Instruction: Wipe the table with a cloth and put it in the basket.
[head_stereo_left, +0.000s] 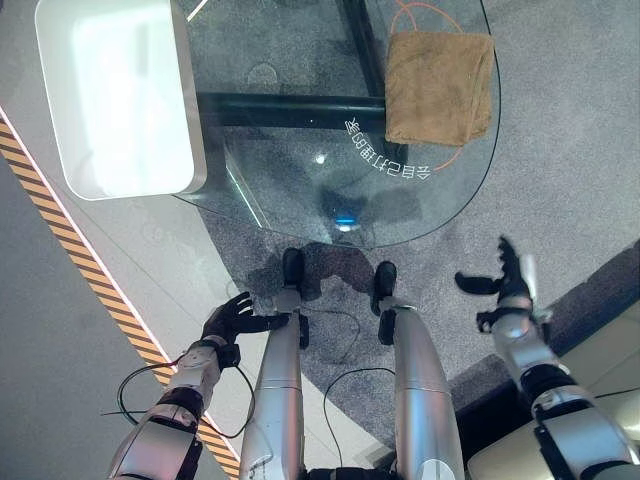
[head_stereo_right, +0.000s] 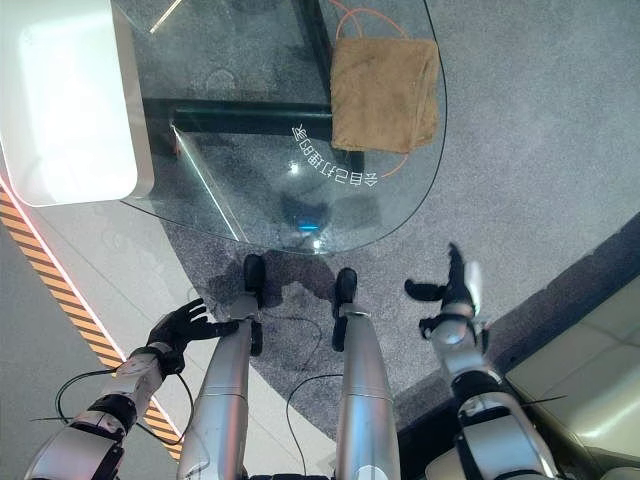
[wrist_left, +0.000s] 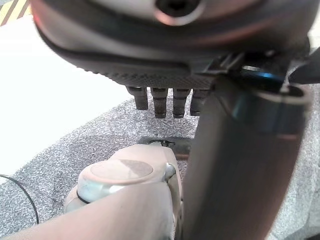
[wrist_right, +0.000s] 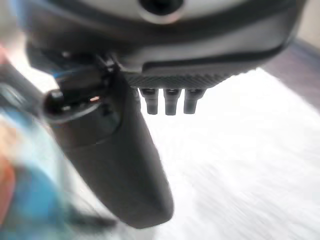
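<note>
A folded tan-brown square cloth lies flat on the rounded clear glass tabletop, at the tabletop's right-hand end, with its right edge close to the curved glass rim. A thin orange cord loops out from under the cloth on the far side and shows again just past its near right corner. Through the glass, a dark crossbar of the frame runs below the tabletop, passing under the cloth's left edge. At the opposite, left end of the tabletop sits a white rounded-rectangular basket, well apart from the cloth and overhanging the glass edge on its left. White printed characters curve along the glass just near of the cloth. Grey speckled carpet lies around and under the tabletop, and a yellow-and-black striped line crosses the floor to the left of the basket. Both hands hang low, well short of the tabletop's near edge and touching nothing: the left hand has its fingers spread and loosely relaxed, and the right hand has its fingers straight with the thumb standing out, so both are open and empty.
</note>
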